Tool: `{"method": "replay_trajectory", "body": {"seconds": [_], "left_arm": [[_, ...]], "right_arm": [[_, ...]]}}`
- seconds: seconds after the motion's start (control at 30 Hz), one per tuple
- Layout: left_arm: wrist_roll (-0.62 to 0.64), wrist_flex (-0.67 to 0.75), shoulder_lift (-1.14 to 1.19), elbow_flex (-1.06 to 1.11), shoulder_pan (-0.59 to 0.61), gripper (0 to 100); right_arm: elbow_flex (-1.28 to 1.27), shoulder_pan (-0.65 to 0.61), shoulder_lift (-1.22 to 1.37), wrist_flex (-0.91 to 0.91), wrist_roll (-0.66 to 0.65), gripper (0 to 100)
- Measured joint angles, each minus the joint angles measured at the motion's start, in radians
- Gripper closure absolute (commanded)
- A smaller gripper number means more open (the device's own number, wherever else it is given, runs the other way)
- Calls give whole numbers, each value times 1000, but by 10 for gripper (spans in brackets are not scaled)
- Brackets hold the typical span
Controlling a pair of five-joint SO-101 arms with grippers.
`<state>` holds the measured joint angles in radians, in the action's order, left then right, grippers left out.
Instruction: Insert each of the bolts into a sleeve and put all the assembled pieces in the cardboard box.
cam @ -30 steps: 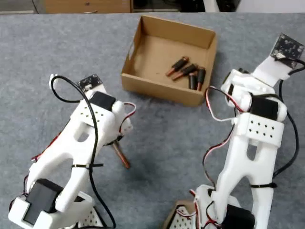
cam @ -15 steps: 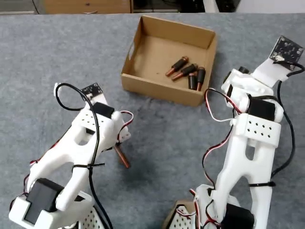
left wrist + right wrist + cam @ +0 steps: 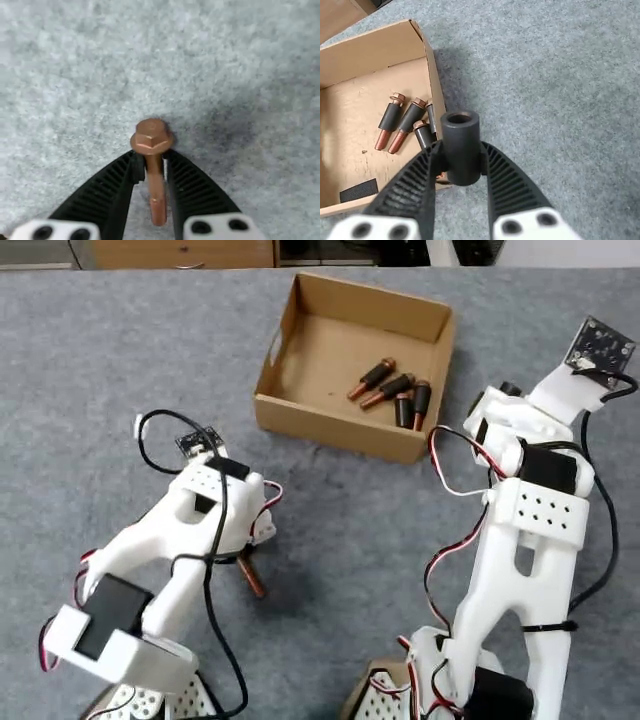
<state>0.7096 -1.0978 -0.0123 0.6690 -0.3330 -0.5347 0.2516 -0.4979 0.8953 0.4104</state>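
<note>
My left gripper (image 3: pixel 151 165) is shut on a copper bolt (image 3: pixel 153 150), its hex head pointing away over the grey felt. From above, the bolt (image 3: pixel 250 576) sticks out below the left arm, near the table's front. My right gripper (image 3: pixel 461 155) is shut on a black sleeve (image 3: pixel 461 145), its bore facing the camera, just outside the cardboard box (image 3: pixel 380 45). In the high view the sleeve (image 3: pixel 511 389) peeks out past the box (image 3: pixel 330 430) on its right. Several bolt-in-sleeve pieces (image 3: pixel 392 390) lie in the box.
Grey felt covers the table (image 3: pixel 360 530), with open room between the two arms. A wooden drawer front (image 3: pixel 180 252) runs along the back edge. The box's near wall stands between the arms and the assembled pieces.
My left arm has come down to the felt with the bolt, which has shifted slightly lower and left. The right arm and sleeve have barely moved.
</note>
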Motion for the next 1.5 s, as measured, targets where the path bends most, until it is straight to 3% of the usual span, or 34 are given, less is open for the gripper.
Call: {"method": "replay_trajectory", "body": {"seconds": [0.43, 0.7, 1.0, 1.27, 1.5], "left_arm": [[0, -2, 32, -37, -5, 980], [-5, -244, -69, -247, 14, 980], [-123, -422, -193, -568, 146, 980], [-393, -341, -325, -709, 238, 980], [-557, -143, -529, -505, 227, 980]], "right_arm": [[0, 0, 0, 0, 0, 997], [0, 0, 0, 0, 0, 997], [-5, -48, 0, 0, -12, 997], [-5, -242, 0, 110, -170, 997], [-5, -281, 0, 173, -178, 997]]}}
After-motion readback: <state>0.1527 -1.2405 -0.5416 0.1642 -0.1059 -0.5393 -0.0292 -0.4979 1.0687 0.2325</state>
